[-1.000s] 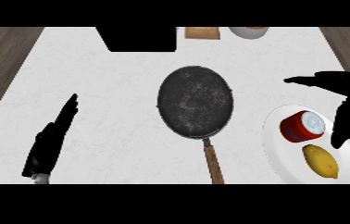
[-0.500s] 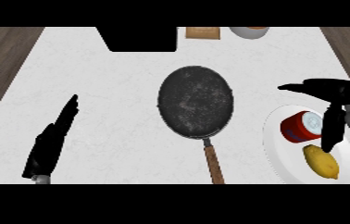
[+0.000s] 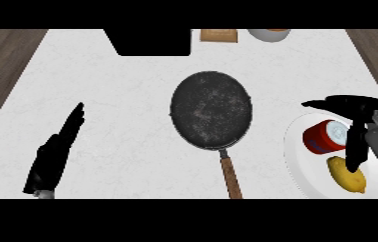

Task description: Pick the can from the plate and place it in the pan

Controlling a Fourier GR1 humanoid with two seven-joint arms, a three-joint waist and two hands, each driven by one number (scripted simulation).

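Hovering over the plate (image 3: 308, 172) at the counter's right edge, the right hand (image 3: 353, 106) shows in the head view with its fingers stretched leftward beyond the can (image 3: 323, 138) and its thumb (image 3: 357, 146) running down along the can's right side. Thumb and fingers stand apart and are clamped on nothing. This spread looks meant to bracket the can before closing on it. Whether the fingers already touch the can cannot be told.

The can, red with a pale top, sits on the plate, on the side nearer the pan (image 3: 211, 110). A lemon (image 3: 347, 175) lies just beside it on the same plate, toward the counter's front edge, close enough that closing fingers might nudge it.

The dark pan rests near the counter's middle with nothing in it, its handle (image 3: 230, 173) pointing to the front edge. No object shows between plate and pan, so a carry leftward looks unobstructed.

The left hand (image 3: 55, 153) rests near the front-left corner, fingers straight, holding nothing. A dark block (image 3: 151, 41), a wooden piece (image 3: 218, 35) and a bowl (image 3: 269, 34) stand along the back edge, well apart from the work.
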